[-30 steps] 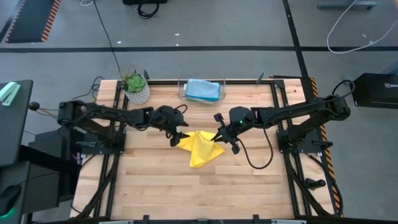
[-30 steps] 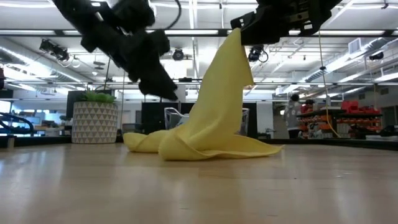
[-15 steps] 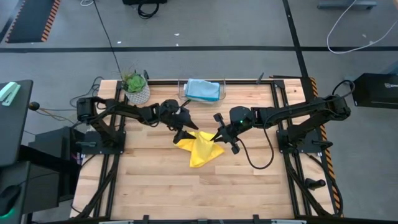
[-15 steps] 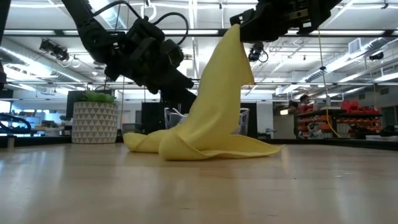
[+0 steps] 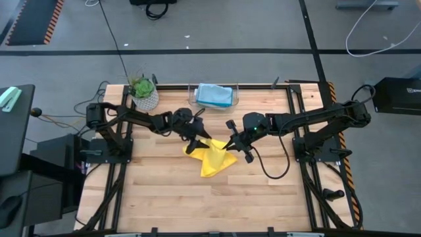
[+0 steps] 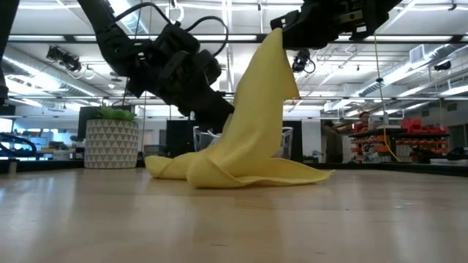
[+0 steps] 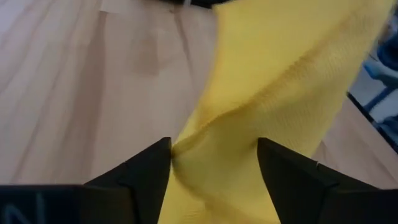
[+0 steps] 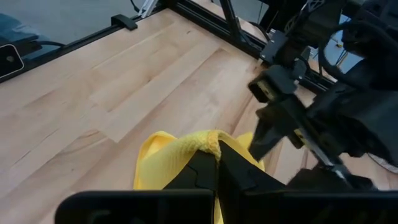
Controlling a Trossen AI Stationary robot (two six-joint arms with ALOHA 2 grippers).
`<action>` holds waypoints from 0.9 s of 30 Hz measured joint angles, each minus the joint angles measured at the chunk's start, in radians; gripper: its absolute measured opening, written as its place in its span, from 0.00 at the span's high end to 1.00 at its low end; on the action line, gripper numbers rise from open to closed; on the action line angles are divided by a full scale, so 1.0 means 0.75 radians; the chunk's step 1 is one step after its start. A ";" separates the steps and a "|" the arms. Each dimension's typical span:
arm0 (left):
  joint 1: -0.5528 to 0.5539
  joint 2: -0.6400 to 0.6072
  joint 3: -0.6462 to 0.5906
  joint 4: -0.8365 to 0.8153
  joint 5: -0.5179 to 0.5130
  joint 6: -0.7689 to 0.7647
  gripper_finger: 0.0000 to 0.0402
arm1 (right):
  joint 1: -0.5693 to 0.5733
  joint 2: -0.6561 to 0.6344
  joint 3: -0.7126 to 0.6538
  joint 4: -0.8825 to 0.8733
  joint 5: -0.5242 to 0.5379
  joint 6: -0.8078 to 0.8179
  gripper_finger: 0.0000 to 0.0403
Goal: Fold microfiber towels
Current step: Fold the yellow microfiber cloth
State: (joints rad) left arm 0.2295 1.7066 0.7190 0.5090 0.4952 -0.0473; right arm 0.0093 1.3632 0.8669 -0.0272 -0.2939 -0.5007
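A yellow towel lies bunched at the table's middle, with one corner drawn up into a peak. My right gripper is shut on that peak, above the table. My left gripper is open on the towel's left side. Its fingers stand on either side of a raised slope of the yellow cloth. A light blue towel lies in the clear bin at the far edge. The green and grey towels are out of view. My right gripper pinches the yellow towel's raised corner between its two shut fingers; whether one layer or several, I cannot tell. The towel hangs slack below the gripper, and its lower folds rest on the table. My left gripper's open fingers flank the cloth; whether they touch it, I cannot tell.
A plant in a white patterned pot stands at the far left. The clear bin stands at the middle of the far edge. Bare wooden tabletop lies toward the near edge. People show in the room beyond the table.
My left gripper has gone toward the table's right edge, up to the yellow towel's left side, and its open fingers now flank the raised cloth. The towel keeps its peaked shape.
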 joint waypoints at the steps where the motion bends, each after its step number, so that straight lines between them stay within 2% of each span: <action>1: -0.013 0.012 0.014 -0.002 0.002 0.014 0.41 | -0.001 0.000 0.000 0.000 0.000 0.000 0.98; 5: -0.050 0.023 0.063 -0.003 0.001 0.082 0.56 | -0.001 0.000 0.000 0.005 0.000 0.001 0.98; 11: -0.054 -0.002 0.081 -0.073 0.041 0.098 0.92 | 0.000 0.000 0.000 -0.012 0.000 0.010 0.98; 12: -0.054 -0.012 0.077 -0.103 0.041 0.099 0.96 | 0.000 0.000 0.000 -0.012 0.000 0.010 0.98; 18: -0.059 -0.126 0.098 -0.260 0.025 0.115 0.93 | -0.004 -0.005 0.000 -0.016 0.017 0.024 0.98; 22: -0.059 -0.235 0.141 -0.430 -0.076 0.196 0.97 | -0.012 -0.025 -0.001 -0.040 0.065 0.049 0.98; 27: -0.063 -0.331 0.222 -0.665 -0.209 0.269 0.96 | -0.012 -0.054 0.010 -0.075 0.194 0.086 0.98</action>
State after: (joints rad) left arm 0.1824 1.4581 0.8857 0.0099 0.3384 0.1546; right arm 0.0006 1.3226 0.8747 -0.0837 -0.1481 -0.4364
